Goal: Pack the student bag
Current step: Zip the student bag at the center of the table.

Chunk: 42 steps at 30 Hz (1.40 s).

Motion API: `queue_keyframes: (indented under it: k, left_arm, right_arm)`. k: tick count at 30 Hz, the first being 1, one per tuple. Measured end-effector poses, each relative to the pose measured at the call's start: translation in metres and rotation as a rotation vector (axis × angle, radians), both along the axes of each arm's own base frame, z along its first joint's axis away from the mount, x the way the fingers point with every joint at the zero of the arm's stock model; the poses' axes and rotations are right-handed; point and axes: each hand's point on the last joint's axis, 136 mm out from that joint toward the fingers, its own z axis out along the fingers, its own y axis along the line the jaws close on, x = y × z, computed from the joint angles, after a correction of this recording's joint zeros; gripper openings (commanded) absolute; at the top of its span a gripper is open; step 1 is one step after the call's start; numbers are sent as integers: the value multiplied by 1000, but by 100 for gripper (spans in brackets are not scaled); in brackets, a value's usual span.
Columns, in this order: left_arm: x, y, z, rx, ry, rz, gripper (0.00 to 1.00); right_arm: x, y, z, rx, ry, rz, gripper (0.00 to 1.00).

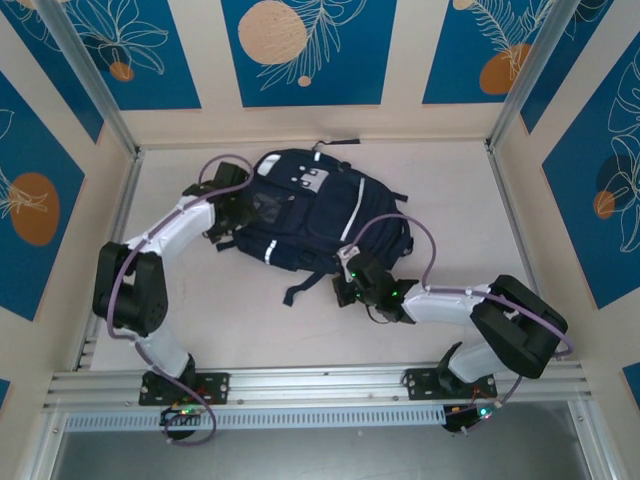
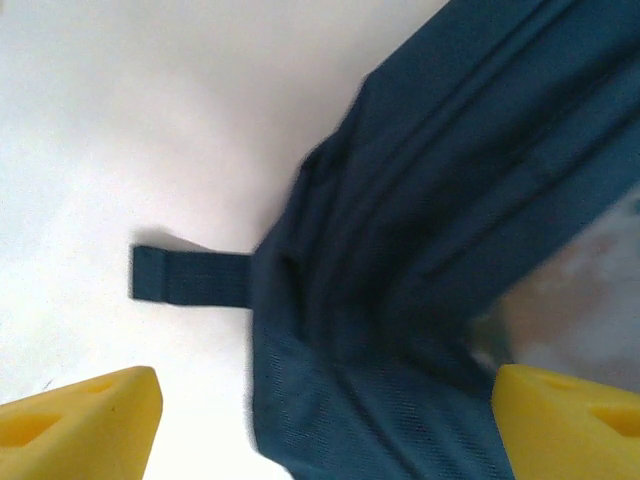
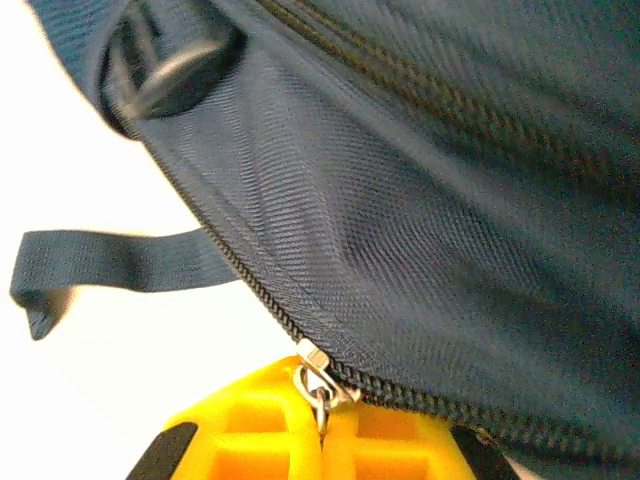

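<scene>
Evidently the step in hand is zip work on the student bag [image 1: 310,215], which lies flat on the counter [image 1: 470,200] at the centre of the overhead frame with its front pocket facing up. The right pincer [image 3: 320,430] is fully closed, and in its wrist view the metal zip pull [image 3: 318,378] sits pinched in the seam between its yellow fingers, at the bag's lower edge. The left pincer [image 2: 320,420] stands wide open at the bag's upper-left side. Navy fabric lies between its fingertips but nothing is gripped, and a loose strap [image 2: 190,275] lies flat on the counter beside it.

The next move likely calls for the left pincer to close on the fabric and brace it, so the right can draw the slider along the teeth without dragging the whole bag. Whether the zip is being opened or shut is hard to tell.

The bag's long axis seems to run from left to right in the overhead frame, sloping slightly down towards the right.
</scene>
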Motion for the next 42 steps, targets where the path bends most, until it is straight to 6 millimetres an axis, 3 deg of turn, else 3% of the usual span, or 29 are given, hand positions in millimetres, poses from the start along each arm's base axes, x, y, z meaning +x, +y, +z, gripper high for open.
queue_keyframes:
  k: [4, 9, 11, 15, 18, 23, 29, 33, 39, 42]
  left_arm:
    - [-3, -7, 24, -71, -70, -10, 87]
    - [-51, -14, 37, -243, -111, 10, 87]
    - [-73, -19, 29, -329, -101, 23, 86]
    - [-118, -35, -5, -464, -27, 55, 84]
    - [-141, -56, -21, -522, 25, 35, 83]
    - [-141, -95, -13, -606, -1, -30, 81]
    - [-137, -123, -30, -645, 27, -36, 76]
    - [-132, -132, -42, -652, 40, -27, 68]
    - [-122, -132, -59, -613, 34, -10, 46]
    - [-114, -132, -63, -582, 20, -14, 45]
  right_arm:
    - [-9, 34, 8, 51, 47, 65, 0]
    - [-11, 46, 5, 104, 121, 39, 0]
    - [-10, 48, 3, 117, 139, 24, 0]
    - [-9, 53, 3, 154, 168, -3, 0]
    - [-8, 57, 6, 176, 175, -11, 0]
    - [-9, 58, 5, 184, 182, -18, 0]
    - [-8, 59, 6, 193, 189, -28, 0]
    - [-8, 59, 6, 196, 193, -33, 0]
    - [-9, 59, 6, 164, 193, -45, 0]
    - [-9, 58, 5, 114, 196, -62, 0]
